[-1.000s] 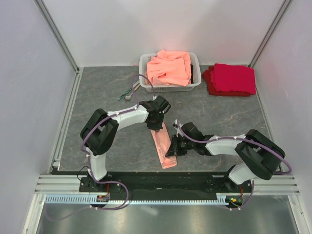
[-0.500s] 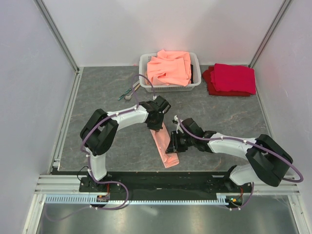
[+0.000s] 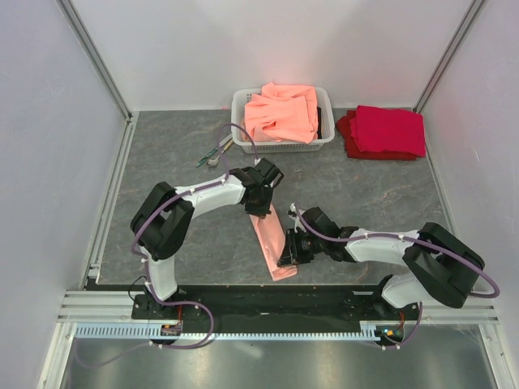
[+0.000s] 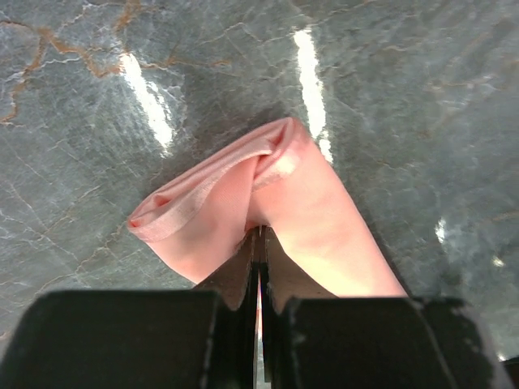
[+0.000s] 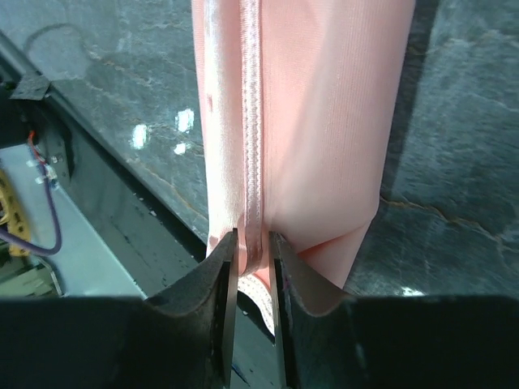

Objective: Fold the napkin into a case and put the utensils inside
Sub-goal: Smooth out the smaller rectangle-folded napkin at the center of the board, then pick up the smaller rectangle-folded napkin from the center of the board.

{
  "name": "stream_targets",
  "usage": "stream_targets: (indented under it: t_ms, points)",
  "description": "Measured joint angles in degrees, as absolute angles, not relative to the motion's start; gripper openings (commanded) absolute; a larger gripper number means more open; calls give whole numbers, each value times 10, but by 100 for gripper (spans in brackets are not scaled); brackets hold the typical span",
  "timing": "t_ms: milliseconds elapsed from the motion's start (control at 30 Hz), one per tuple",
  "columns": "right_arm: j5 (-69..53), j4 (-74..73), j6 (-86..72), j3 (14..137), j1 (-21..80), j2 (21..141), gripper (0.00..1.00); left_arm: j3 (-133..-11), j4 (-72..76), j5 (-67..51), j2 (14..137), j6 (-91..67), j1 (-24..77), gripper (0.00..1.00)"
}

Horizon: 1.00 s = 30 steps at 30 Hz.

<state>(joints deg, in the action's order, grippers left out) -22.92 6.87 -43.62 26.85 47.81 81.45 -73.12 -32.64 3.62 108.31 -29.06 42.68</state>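
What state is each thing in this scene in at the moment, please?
napkin, folded into a narrow strip on the table, gripped by the left gripper only.
left gripper, shut on the napkin's far end.
right gripper, part open at the napkin's hemmed edge.
utensils, lying on the table left of the basket, not in the napkin.
orange-salmon cloths, heaped in the basket.
red cloths, folded, stacked right of the basket.
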Motion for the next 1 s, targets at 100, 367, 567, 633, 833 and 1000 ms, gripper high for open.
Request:
stream_targets:
  t_ms: [100, 367, 567, 633, 833, 1000]
  points:
    - [-206, 17, -421, 290, 480, 803, 31, -731, -326, 18, 1070, -291, 427, 4]
    - [-146, -82, -382, 378, 480, 796, 39, -720, -319, -47, 953, -291, 425, 10]
    - [-131, -92, -367, 451, 480, 849, 60, -693, -307, -47, 914, -306, 389, 4]
    - [-126, -98, -356, 479, 481, 877, 67, -668, -295, -45, 910, -318, 370, 5]
    - [-88, -146, -316, 561, 497, 940, 70, -564, -284, -12, 797, -356, 333, 7]
    - [-51, -180, -294, 601, 510, 970, 67, -515, -264, 0, 680, -378, 323, 8]
